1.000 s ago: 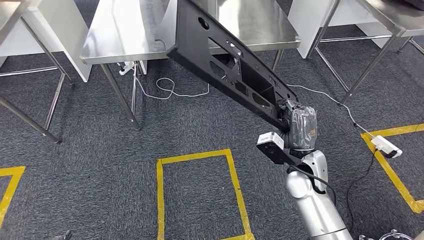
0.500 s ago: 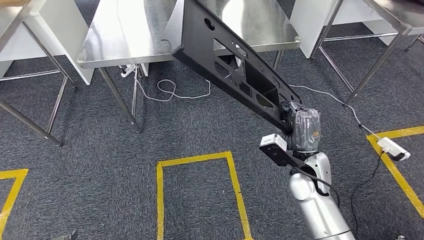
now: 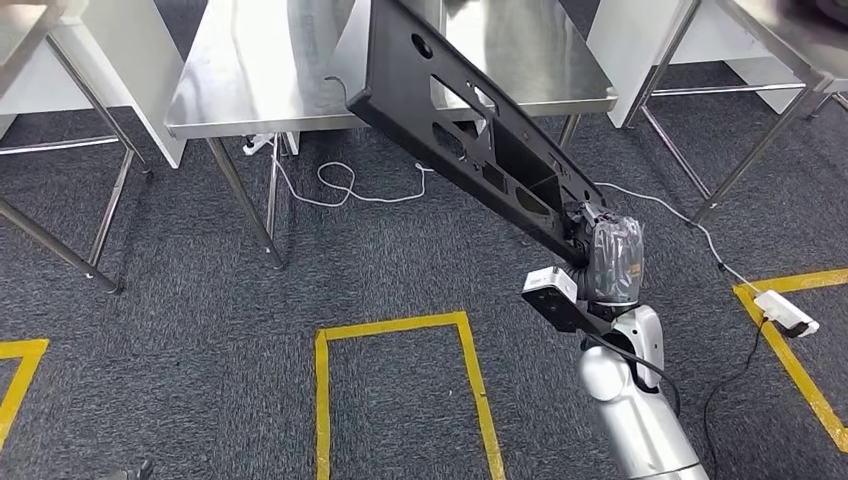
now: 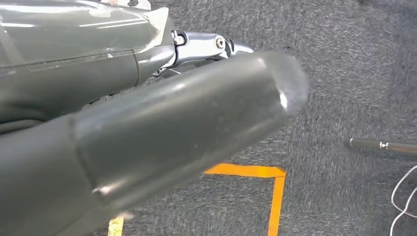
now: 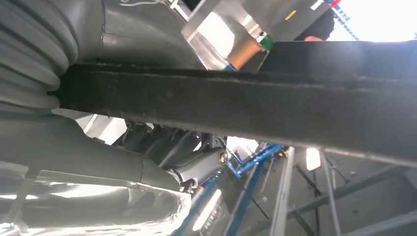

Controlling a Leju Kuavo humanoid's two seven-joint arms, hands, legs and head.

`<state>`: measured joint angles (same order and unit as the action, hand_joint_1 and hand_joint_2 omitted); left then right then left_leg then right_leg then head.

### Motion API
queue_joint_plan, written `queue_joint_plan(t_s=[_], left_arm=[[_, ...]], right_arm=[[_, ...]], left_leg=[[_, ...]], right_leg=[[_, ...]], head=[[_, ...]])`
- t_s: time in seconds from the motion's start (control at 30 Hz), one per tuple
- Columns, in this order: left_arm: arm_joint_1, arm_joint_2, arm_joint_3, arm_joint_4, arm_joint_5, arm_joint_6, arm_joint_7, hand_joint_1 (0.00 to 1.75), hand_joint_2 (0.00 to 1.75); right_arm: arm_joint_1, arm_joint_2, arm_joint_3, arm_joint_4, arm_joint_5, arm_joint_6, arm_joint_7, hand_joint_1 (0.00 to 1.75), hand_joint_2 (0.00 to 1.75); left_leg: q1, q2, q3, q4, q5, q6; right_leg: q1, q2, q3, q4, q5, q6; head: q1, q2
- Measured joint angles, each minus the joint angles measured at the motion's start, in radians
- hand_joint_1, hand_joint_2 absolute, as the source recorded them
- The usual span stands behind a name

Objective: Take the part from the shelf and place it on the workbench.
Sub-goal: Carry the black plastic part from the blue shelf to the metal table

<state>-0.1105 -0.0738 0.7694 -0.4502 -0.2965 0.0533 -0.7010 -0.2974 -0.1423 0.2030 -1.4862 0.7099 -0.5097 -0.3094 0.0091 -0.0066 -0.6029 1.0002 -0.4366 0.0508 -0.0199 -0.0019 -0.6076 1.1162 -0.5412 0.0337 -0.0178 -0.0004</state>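
A long black part (image 3: pixel 470 140) with several cut-outs slants up from my right hand (image 3: pixel 605 255) toward the steel workbench (image 3: pixel 270 70). Its far end hangs over the bench's front edge, above the top. My right hand grips the part's near end, and a clear wrap covers the hand. In the right wrist view the black edge of the part (image 5: pixel 246 103) crosses the picture, clamped in my right hand (image 5: pixel 74 147). My left hand (image 4: pixel 147 132) hangs over the carpet with its thumb stretched out and nothing in it.
More steel tables stand at the left (image 3: pixel 30 20) and right (image 3: pixel 780 30). The workbench's legs (image 3: pixel 240 190) reach the dark carpet. A white cable (image 3: pixel 350 185) loops under the bench. A yellow tape rectangle (image 3: pixel 400 325) marks the floor ahead, and a white power strip (image 3: pixel 785 310) lies at the right.
The whole view has shifted slightly, so the camera moved. The workbench sits a bit further right in the picture. My right hand still grips the part at the same slant.
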Motion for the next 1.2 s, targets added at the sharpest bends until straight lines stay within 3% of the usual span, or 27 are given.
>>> queue_joint_plan(t_s=[0.07, 0.1, 0.13, 0.2, 0.27, 0.33, 0.43, 0.5, 0.57, 0.6, 0.63, 0.67, 0.73, 0.8, 0.9, 0.97, 1.0, 1.1, 1.13, 1.17, 1.2], left_arm=[[-0.001, 0.000, 0.000, 0.003, 0.000, 0.001, 0.000, 0.00, 0.00], [-0.001, 0.000, 0.000, 0.005, -0.001, 0.001, 0.000, 0.00, 0.00], [-0.001, 0.000, -0.001, 0.006, -0.001, 0.002, 0.000, 0.00, 0.00], [-0.001, 0.000, -0.005, 0.007, -0.002, 0.003, 0.000, 0.00, 0.00], [-0.003, 0.000, -0.011, 0.009, -0.004, 0.003, 0.000, 0.00, 0.00], [-0.005, 0.000, -0.014, 0.012, -0.007, 0.004, 0.000, 0.00, 0.00], [-0.009, 0.003, -0.015, 0.014, -0.010, 0.004, 0.000, 0.00, 0.00], [-0.012, 0.005, -0.016, 0.015, -0.013, 0.005, 0.000, 0.00, 0.00], [-0.013, 0.007, -0.016, 0.018, -0.015, 0.007, 0.000, 0.00, 0.00], [-0.013, 0.008, -0.016, 0.020, -0.016, 0.007, 0.000, 0.00, 0.00], [-0.013, 0.008, -0.016, 0.022, -0.017, 0.008, 0.000, 0.00, 0.00], [-0.013, 0.009, -0.016, 0.023, -0.018, 0.008, 0.000, 0.00, 0.00], [-0.015, 0.012, -0.016, 0.026, -0.018, 0.009, 0.000, 0.00, 0.00], [-0.018, 0.015, -0.016, 0.028, -0.018, 0.009, 0.000, 0.00, 0.00], [-0.021, 0.016, -0.016, 0.030, -0.018, 0.010, 0.000, 0.00, 0.00], [-0.023, 0.017, -0.017, 0.030, -0.018, 0.010, 0.000, 0.00, 0.00], [-0.024, 0.017, -0.017, 0.031, -0.018, 0.010, 0.000, 0.00, 0.00], [-0.026, 0.017, -0.018, 0.032, -0.018, 0.009, 0.000, 0.00, 0.00], [-0.026, 0.017, -0.018, 0.032, -0.018, 0.009, 0.000, 0.00, 0.00], [-0.026, 0.017, -0.018, 0.033, -0.017, 0.009, 0.000, 0.00, 0.00], [-0.026, 0.017, -0.018, 0.033, -0.017, 0.009, 0.000, 0.00, 0.00]], right_arm=[[0.002, -0.004, -0.003, 0.001, -0.003, 0.000, -0.001, 1.71, 1.75], [0.005, -0.005, -0.004, 0.002, -0.004, 0.000, -0.001, 1.71, 1.75], [0.007, -0.006, -0.004, 0.003, -0.004, 0.000, -0.001, 1.71, 1.75], [0.008, -0.008, -0.005, 0.004, -0.004, 0.000, -0.001, 1.71, 1.75], [0.008, -0.008, -0.006, 0.004, -0.004, 0.000, -0.001, 1.71, 1.75], [0.007, -0.009, -0.006, 0.004, -0.005, 0.000, -0.002, 1.71, 1.75], [0.007, -0.009, -0.007, 0.002, -0.005, 0.000, -0.002, 1.71, 1.75], [0.007, -0.008, -0.007, 0.001, -0.005, 0.000, -0.003, 1.71, 1.75], [0.008, -0.007, -0.007, 0.000, -0.005, 0.000, -0.004, 1.71, 1.75], [0.008, -0.005, -0.007, 0.000, -0.005, 0.000, -0.004, 1.71, 1.75], [0.009, -0.004, -0.007, 0.000, -0.005, 0.000, -0.004, 1.71, 1.75], [0.009, -0.003, -0.007, 0.000, -0.004, 0.000, -0.004, 1.71, 1.75], [0.008, 0.000, -0.007, 0.000, -0.004, 0.000, -0.004, 1.71, 1.75], [0.005, 0.001, -0.007, -0.001, -0.003, 0.000, -0.004, 1.71, 1.75], [0.003, 0.001, -0.007, -0.003, -0.002, -0.001, -0.004, 1.71, 1.75], [0.001, 0.001, -0.007, -0.006, 0.000, -0.001, -0.004, 1.71, 1.75], [-0.001, 0.001, -0.007, -0.007, 0.001, -0.001, -0.004, 1.71, 1.75], [0.002, 0.001, -0.009, -0.007, 0.002, -0.001, -0.004, 1.71, 1.75], [0.004, 0.001, -0.010, -0.007, 0.002, -0.001, -0.004, 1.71, 1.75], [0.005, 0.001, -0.012, -0.006, 0.003, -0.002, -0.004, 1.71, 1.75], [0.005, 0.001, -0.013, -0.006, 0.003, -0.002, -0.004, 1.71, 1.75]], left_leg=[[-0.002, -0.001, 0.007, -0.001, -0.007, 0.009], [-0.003, -0.002, 0.011, -0.001, -0.011, 0.011], [-0.004, -0.004, 0.016, 0.000, -0.015, 0.011], [-0.006, -0.009, 0.028, 0.001, -0.026, 0.007], [-0.011, -0.013, 0.038, 0.004, -0.039, -0.002], [-0.014, -0.014, 0.041, 0.007, -0.049, -0.012], [-0.007, -0.012, 0.038, 0.022, -0.066, -0.028], [-0.001, -0.007, -0.002, 0.105, -0.103, -0.042], [0.004, -0.003, -0.079, 0.237, -0.146, -0.052], [0.007, -0.002, -0.113, 0.282, -0.151, -0.056], [0.010, 0.000, -0.131, 0.290, -0.135, -0.058], [0.012, 0.001, -0.130, 0.262, -0.101, -0.058], [0.013, 0.003, -0.084, 0.133, -0.016, -0.054], [0.009, 0.003, -0.044, 0.039, 0.022, -0.044], [0.001, 0.001, -0.033, 0.017, 0.016, -0.026], [0.002, 0.001, -0.018, 0.003, 0.015, -0.011], [0.003, 0.001, -0.010, -0.004, 0.015, -0.004], [0.000, 0.000, 0.004, -0.005, 0.003, 0.007], [-0.001, -0.002, 0.010, -0.005, -0.003, 0.007], [-0.001, -0.004, 0.017, -0.004, -0.009, 0.006], [-0.001, -0.006, 0.026, -0.004, -0.015, 0.003]], right_leg=[[0.001, 0.001, -0.081, 0.131, -0.037, -0.005], [0.001, 0.001, -0.111, 0.169, -0.039, -0.003], [0.001, 0.001, -0.121, 0.167, -0.023, 0.004], [0.001, 0.001, -0.087, 0.061, 0.043, 0.018], [0.005, 0.001, -0.033, -0.063, 0.100, 0.017], [0.009, 0.002, -0.013, -0.105, 0.112, 0.001], [0.002, 0.004, -0.003, -0.110, 0.107, -0.020], [-0.003, 0.003, 0.010, -0.114, 0.101, -0.034], [-0.003, 0.003, 0.020, -0.114, 0.092, -0.044], [-0.003, 0.003, 0.026, -0.114, 0.087, -0.045], [-0.003, 0.004, 0.032, -0.114, 0.082, -0.045], [-0.003, 0.005, 0.040, -0.114, 0.076, -0.043], [-0.003, 0.007, 0.058, -0.114, 0.062, -0.036], [0.002, 0.007, 0.067, -0.114, 0.051, -0.025], [0.006, 0.006, 0.069, -0.119, 0.040, -0.007], [0.007, 0.004, 0.054, -0.086, 0.023, -0.001], [0.007, 0.003, 0.030, -0.039, 0.006, -0.002], [0.006, 0.003, -0.088, 0.152, -0.043, -0.006], [0.007, 0.003, -0.111, 0.173, -0.036, -0.001], [0.007, 0.003, -0.113, 0.152, -0.012, 0.007], [0.006, 0.002, -0.096, 0.096, 0.024, 0.015]], head=[[0.001, 0.000], [0.002, 0.000], [0.002, 0.000], [0.002, 0.000], [0.003, 0.000], [0.003, 0.000], [0.002, 0.000], [-0.001, 0.000], [-0.002, 0.000], [-0.002, 0.000], [-0.003, 0.000], [-0.002, 0.000], [-0.002, 0.000], [-0.002, 0.000], [-0.002, 0.000], [-0.001, 0.000], [0.000, 0.000], [0.002, 0.000], [0.002, 0.000], [0.002, 0.000], [0.003, 0.000]])
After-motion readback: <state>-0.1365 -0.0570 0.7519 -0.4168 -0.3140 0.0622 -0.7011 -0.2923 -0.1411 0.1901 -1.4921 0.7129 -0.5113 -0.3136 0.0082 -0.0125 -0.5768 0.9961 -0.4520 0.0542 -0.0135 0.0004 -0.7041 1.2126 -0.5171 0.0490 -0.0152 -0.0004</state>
